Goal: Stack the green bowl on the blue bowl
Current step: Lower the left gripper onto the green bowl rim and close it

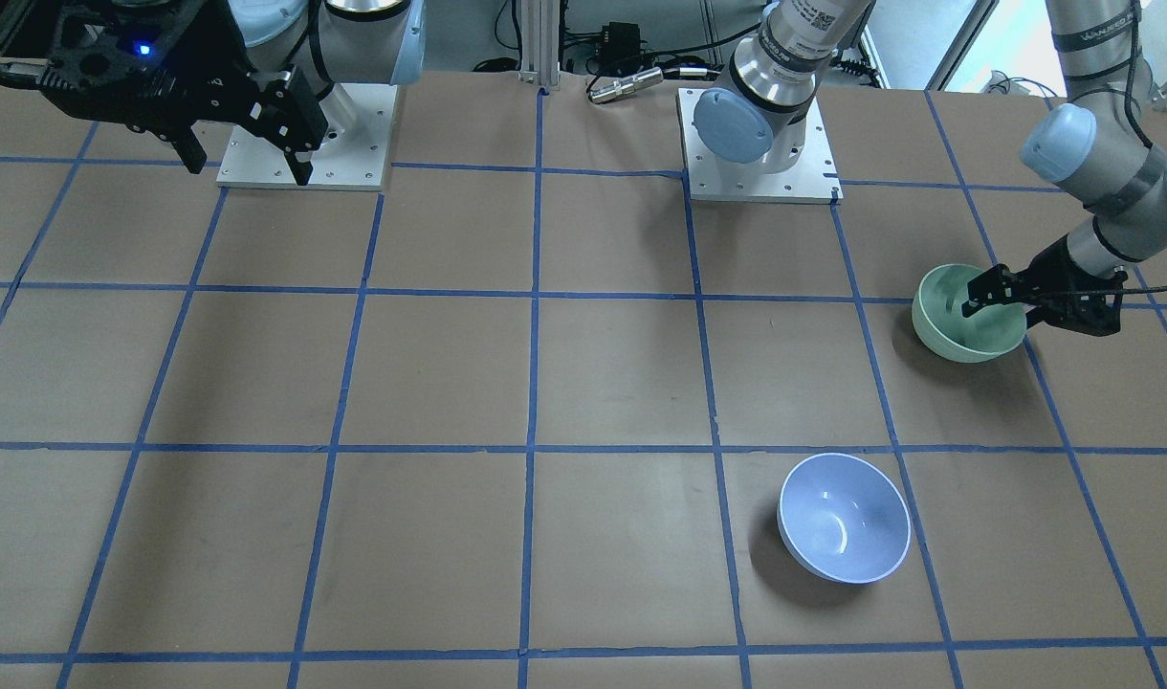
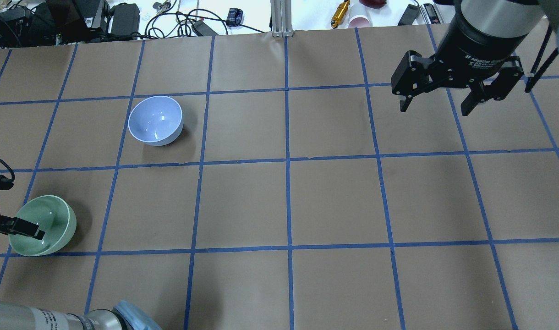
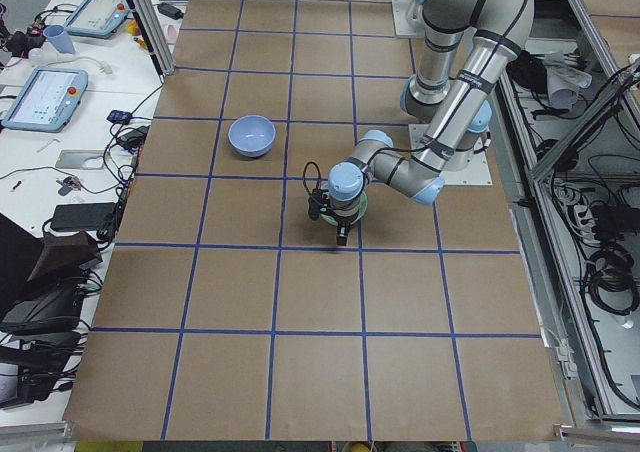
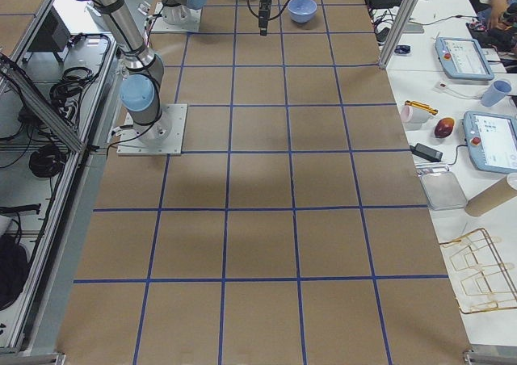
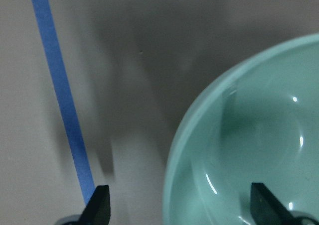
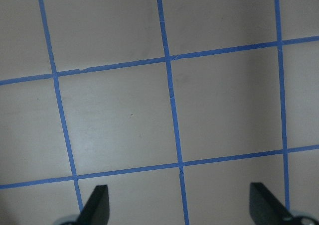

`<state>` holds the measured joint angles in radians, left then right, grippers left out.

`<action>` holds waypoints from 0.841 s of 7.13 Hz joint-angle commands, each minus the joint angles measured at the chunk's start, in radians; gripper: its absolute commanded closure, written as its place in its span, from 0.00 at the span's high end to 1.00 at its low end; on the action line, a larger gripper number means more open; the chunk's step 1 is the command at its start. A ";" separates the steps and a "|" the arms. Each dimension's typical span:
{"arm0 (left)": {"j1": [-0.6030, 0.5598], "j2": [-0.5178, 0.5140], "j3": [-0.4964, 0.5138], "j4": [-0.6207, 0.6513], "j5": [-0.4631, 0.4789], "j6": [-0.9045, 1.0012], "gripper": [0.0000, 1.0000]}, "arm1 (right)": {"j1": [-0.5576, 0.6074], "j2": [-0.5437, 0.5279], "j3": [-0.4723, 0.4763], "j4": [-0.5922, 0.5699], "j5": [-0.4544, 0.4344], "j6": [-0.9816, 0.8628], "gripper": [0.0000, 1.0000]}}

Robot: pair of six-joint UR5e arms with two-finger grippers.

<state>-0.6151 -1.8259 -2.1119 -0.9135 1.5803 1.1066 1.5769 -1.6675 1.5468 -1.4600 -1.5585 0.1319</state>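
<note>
The green bowl (image 1: 952,325) stands upright well in from the table's edges on my left side; it also shows in the overhead view (image 2: 55,217) and the left wrist view (image 5: 259,135). My left gripper (image 1: 1000,306) is open and straddles the bowl's rim, with one finger (image 2: 32,230) inside the bowl and the other outside it. The blue bowl (image 1: 844,517) stands upright and empty about one grid square away, farther from my base (image 2: 156,120). My right gripper (image 2: 434,110) is open and empty, high above the table's right half.
Brown paper with a blue tape grid (image 2: 287,160) covers the table. Both arm base plates (image 1: 760,144) sit at the robot's edge. Cables, chargers, a cup and tools (image 2: 357,20) lie beyond the far edge.
</note>
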 commanded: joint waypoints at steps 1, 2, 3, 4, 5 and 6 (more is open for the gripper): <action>0.000 -0.013 0.001 0.002 0.001 -0.017 0.86 | 0.000 0.000 0.001 0.001 0.000 0.000 1.00; 0.000 -0.015 0.001 0.002 0.001 -0.016 0.45 | 0.000 0.000 -0.001 0.000 0.000 0.000 1.00; 0.000 -0.018 0.001 0.002 0.003 -0.016 0.21 | 0.000 0.000 0.001 0.000 0.000 0.000 1.00; 0.000 -0.019 0.001 0.002 0.003 -0.016 0.08 | 0.000 0.000 -0.001 0.000 0.000 0.000 1.00; 0.000 -0.019 0.001 0.004 0.003 -0.014 0.01 | 0.000 0.000 0.001 0.001 0.000 0.000 1.00; 0.000 -0.019 0.010 0.002 0.003 -0.011 0.00 | 0.000 0.000 -0.001 0.000 0.000 0.000 1.00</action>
<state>-0.6152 -1.8447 -2.1079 -0.9106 1.5831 1.0925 1.5769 -1.6674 1.5470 -1.4597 -1.5585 0.1319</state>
